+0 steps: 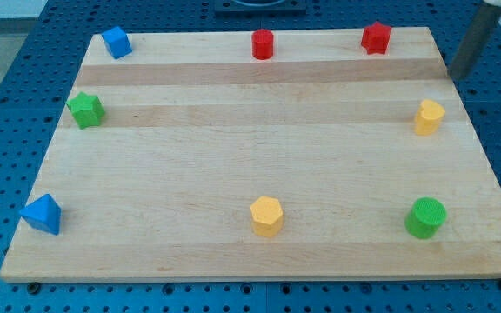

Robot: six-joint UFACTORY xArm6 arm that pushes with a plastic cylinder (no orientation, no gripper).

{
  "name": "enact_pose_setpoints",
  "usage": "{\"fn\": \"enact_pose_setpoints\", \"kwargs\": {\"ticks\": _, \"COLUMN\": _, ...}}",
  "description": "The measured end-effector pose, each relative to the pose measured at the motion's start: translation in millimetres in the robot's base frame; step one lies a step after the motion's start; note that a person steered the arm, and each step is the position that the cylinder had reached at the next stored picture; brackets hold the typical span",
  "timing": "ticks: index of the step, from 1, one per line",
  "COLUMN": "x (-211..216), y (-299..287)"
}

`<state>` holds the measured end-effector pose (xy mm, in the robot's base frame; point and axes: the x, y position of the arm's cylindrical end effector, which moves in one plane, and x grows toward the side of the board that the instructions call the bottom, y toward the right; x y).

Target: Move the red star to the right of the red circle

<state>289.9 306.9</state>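
Wooden board (259,165) is lying on a blue pegboard. Red star (376,37) is sitting at the upper right, well right of the red circle (263,43). My tip (456,75), a bare rod gripping nothing, is hovering right of the star.

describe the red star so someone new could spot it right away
Start at the wooden board and follow its top edge toward the view's right. The red star sits near that corner, right of the red circle. It alone is both red and pointed; my tip hangs off the board beyond it.
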Motion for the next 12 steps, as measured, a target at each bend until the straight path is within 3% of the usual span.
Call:
{"fn": "enact_pose_setpoints", "kwargs": {"ticks": 2, "x": -63.4, "y": -30.5}}
{"fn": "enact_pose_setpoints", "kwargs": {"ticks": 4, "x": -63.3, "y": -213.2}}
{"fn": "enact_pose_setpoints", "kwargs": {"ticks": 7, "x": -85.6, "y": -212.3}}
{"fn": "enact_pose_setpoints", "kwargs": {"ticks": 9, "x": -89.8, "y": -281.2}}
{"fn": "enact_pose_setpoints", "kwargs": {"ticks": 10, "x": -90.2, "y": -273.2}}
{"fn": "enact_pose_setpoints", "kwargs": {"ticks": 12, "x": -82.5, "y": -155.1}}
